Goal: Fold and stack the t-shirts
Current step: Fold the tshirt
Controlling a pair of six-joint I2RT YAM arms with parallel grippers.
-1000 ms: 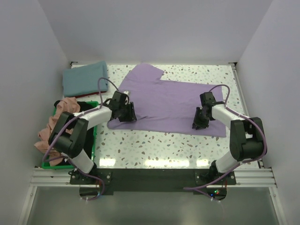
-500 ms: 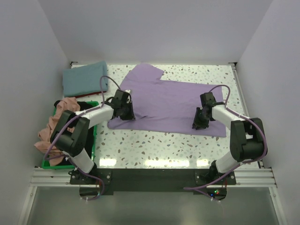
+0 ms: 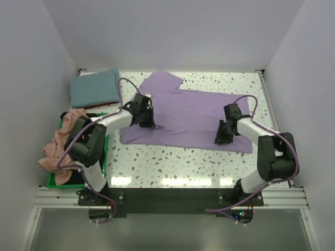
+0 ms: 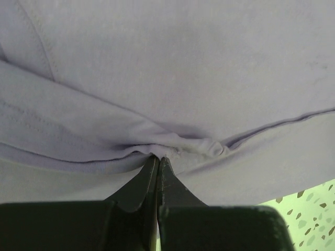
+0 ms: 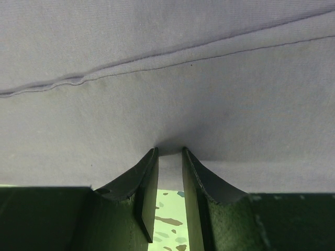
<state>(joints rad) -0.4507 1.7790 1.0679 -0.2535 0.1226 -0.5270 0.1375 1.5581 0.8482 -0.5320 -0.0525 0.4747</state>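
The speckled surface [image 3: 172, 162] carries the lavender t-shirt [image 3: 188, 115], spread flat across its middle with one sleeve toward the far edge. A folded teal t-shirt [image 3: 94, 89] lies in the far left corner. The green bin [image 3: 52, 184] stands at the near left, with the salmon pink t-shirt [image 3: 57, 149] heaped over its rim. The left tool [image 4: 158, 158] is pressed together, pinching a bunched fold at the lavender t-shirt's left side. The right tool [image 5: 169, 154] is narrowly parted, resting on the cloth at that shirt's near right edge.
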